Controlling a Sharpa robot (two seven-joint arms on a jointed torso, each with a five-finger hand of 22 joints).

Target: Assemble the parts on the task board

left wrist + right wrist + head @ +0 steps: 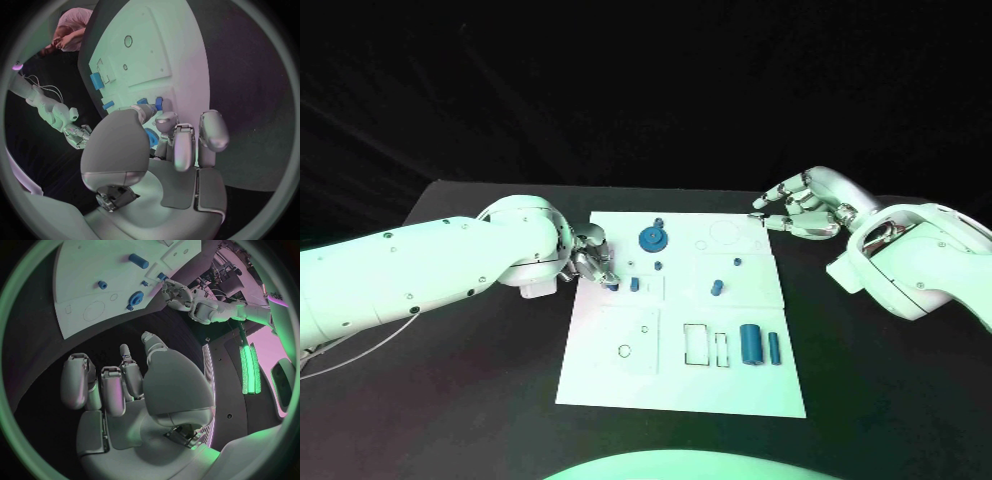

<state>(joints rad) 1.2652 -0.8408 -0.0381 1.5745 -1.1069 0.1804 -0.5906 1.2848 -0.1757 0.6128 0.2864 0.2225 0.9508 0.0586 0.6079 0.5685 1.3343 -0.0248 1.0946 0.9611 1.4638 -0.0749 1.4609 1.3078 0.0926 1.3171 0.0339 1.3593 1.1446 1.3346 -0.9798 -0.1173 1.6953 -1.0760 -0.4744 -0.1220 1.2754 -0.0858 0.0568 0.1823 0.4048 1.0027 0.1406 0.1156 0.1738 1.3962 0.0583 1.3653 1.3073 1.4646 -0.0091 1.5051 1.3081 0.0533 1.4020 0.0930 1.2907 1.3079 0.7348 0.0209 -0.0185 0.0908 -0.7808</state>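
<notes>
The white task board lies in the middle of the black table. On it are a round blue part, small blue pegs and a big blue cylinder. My left hand is at the board's left edge, its fingers curled down, pinching a small blue part. The left wrist view has that part between the thumb and a finger. My right hand hovers off the board's far right corner, fingers curled in with nothing in them.
Empty outlined slots mark the board's near half, and a ring outline lies at its far right. Black table surrounds the board on all sides. A thin blue rod lies beside the big cylinder.
</notes>
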